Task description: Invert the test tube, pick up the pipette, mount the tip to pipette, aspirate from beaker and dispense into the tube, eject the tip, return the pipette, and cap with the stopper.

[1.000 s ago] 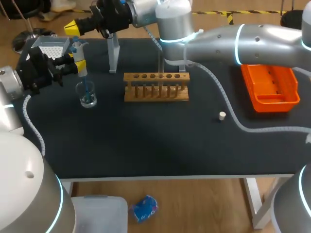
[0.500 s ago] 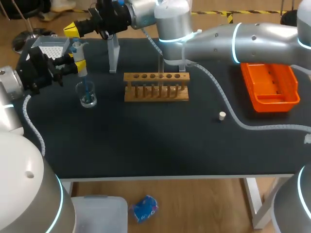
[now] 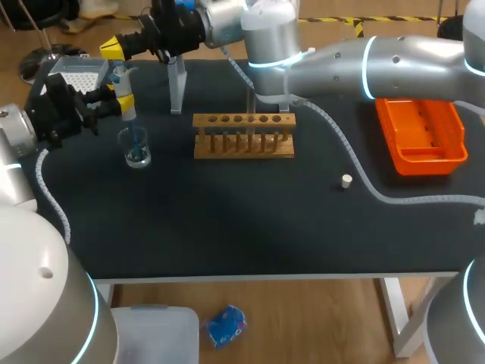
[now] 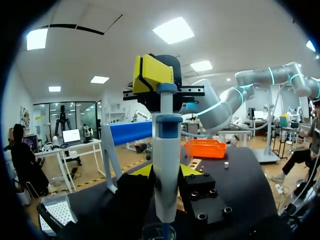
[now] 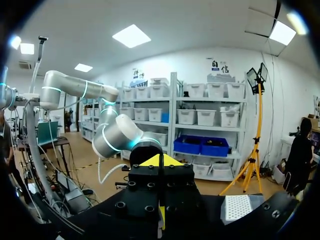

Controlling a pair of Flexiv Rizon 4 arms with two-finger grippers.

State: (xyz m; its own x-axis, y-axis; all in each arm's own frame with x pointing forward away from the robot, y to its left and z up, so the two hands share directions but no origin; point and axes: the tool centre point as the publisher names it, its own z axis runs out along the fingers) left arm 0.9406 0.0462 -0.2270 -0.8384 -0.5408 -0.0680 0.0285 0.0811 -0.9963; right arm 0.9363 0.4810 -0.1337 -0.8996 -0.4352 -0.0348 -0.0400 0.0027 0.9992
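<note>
Aspiration step, judged from the layout. The left gripper (image 3: pixel 123 102) is clamped on the pipette (image 3: pixel 121 78), a yellow fingertip on either side of its barrel, and holds it upright near the table's (image 3: pixel 227 220) left edge. The mounted tip reaches down into the beaker (image 3: pixel 136 148), which holds a little blue liquid. The right arm crosses from the right side to the far left corner. Its right gripper (image 3: pixel 111 45) has its fingers closed together with nothing between them, and it hangs just above the pipette's plunger. Whether it touches the plunger cannot be told.

The tip box (image 3: pixel 79 72) sits at the far left corner and the wooden tube rack (image 3: pixel 244 144) at the middle, toward the far edge. The stopper (image 3: pixel 346 180) lies loose, right of centre. The orange bin (image 3: pixel 424 163) is near the right edge. The test tube cannot be made out with certainty in the rack.

Hazards:
- A press that lands off the plunger's axis would tilt the pipette or slide it down through the left gripper, driving the tip into the beaker's floor or tipping the beaker.
- If the plunger is released while the tip sits above the shallow liquid, the pipette would draw air rather than liquid.
- A sideways drift of either arm could drag the beaker.
</note>
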